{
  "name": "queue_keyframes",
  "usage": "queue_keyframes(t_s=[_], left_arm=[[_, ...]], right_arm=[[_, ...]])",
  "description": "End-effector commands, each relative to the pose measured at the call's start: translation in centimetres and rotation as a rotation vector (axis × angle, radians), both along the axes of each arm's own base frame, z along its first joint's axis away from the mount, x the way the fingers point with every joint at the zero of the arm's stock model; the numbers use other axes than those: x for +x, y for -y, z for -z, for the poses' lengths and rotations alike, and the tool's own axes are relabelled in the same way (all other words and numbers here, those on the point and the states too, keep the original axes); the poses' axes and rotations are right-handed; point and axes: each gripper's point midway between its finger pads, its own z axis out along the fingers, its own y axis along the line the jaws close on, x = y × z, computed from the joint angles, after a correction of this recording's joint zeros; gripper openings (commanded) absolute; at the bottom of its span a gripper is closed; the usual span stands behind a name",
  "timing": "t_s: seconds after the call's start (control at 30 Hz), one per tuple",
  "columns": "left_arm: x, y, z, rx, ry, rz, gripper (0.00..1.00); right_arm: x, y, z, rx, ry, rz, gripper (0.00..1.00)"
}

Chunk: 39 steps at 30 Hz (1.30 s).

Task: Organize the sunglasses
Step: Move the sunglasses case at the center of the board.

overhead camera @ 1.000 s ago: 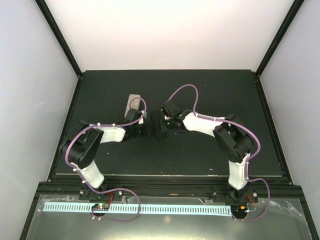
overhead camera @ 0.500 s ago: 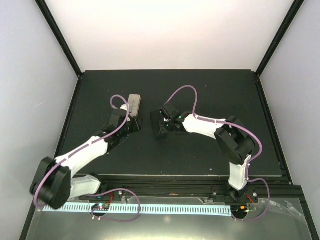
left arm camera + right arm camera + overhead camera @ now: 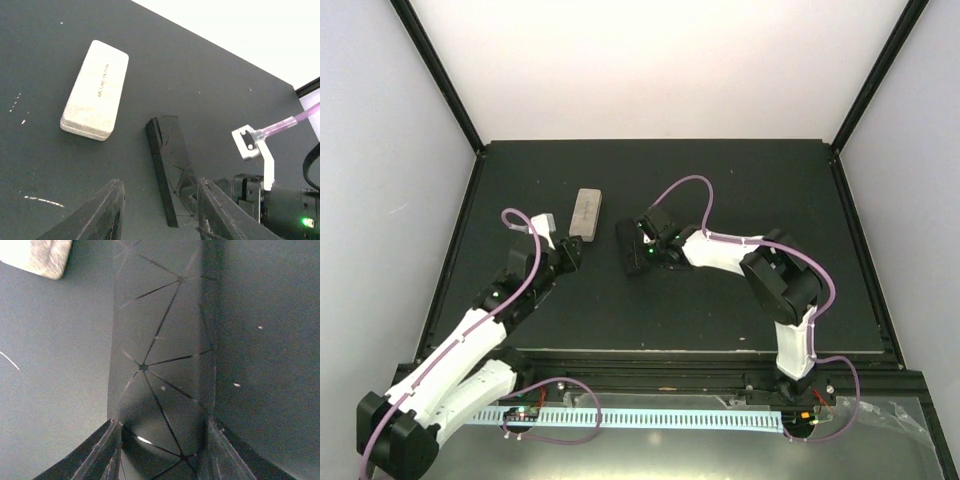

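Tabletop (image 3: pixel 740 180) of matte black, filling mid-frame from above. Near its centre, faceted black oblong case (image 3: pixel 631 246), long axis running up-frame, clamped across its width by right gripper (image 3: pixel 160 421). Just up-left, textured beige oblong case (image 3: pixel 586 213), lying free. Further left, left gripper (image 3: pixel 160 182), parted and empty, nearer the beige one. No sunglasses visible anywhere; perhaps inside the cases, cannot tell.

place: robot lab test cell | evidence: plain white walls (image 3: pixel 660 60) left, right and far | black frame posts (image 3: pixel 438 75) | matte black table (image 3: pixel 720 310) | slotted cable strip (image 3: pixel 620 417) along near edge
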Motion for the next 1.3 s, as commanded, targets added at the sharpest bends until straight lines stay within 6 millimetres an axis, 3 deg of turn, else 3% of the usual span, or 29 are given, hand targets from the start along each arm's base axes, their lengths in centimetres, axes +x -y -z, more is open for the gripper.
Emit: queue_keyframes(t_s=[0.0,0.43,0.67,0.87,0.93,1.03,1.1,1.27], left_arm=[[-1.2,-1.0,0.7,0.024,-0.031,-0.012,0.39],[-3.7,-1.8,0.1,0.019,-0.031,0.003,0.42],[-4.5,-2.3,-0.1,0.025,-0.027,-0.001,0.43],[-5.2,-3.0,-1.0,0.038,-0.013,-0.012,0.49],[-5.5,-3.2,-1.5,0.044,-0.004,-0.013,0.53],[-5.8,-3.1,-2.2,0.055,0.018,0.015,0.62],[-6.0,-2.8,-2.8,0.066,0.037,0.047,0.67],[-6.9,-3.0,-4.5,0.104,0.087,0.079,0.85]], right_arm=[[-0.3,-0.8,2.3,0.026,-0.061,0.035,0.44],[5.7,-2.6,1.9,0.047,0.007,0.284,0.4],[8.7,-3.3,0.3,0.07,0.078,0.338,0.4],[10.0,-5.6,-4.1,0.138,0.149,0.231,0.44],[9.5,-5.6,-6.0,0.158,0.163,0.201,0.5],[7.8,-5.7,-10.5,0.249,0.188,0.13,0.6],[6.6,-4.8,-13.3,0.281,0.22,0.111,0.67],[3.7,0.1,-16.8,0.21,0.32,0.11,0.77]])
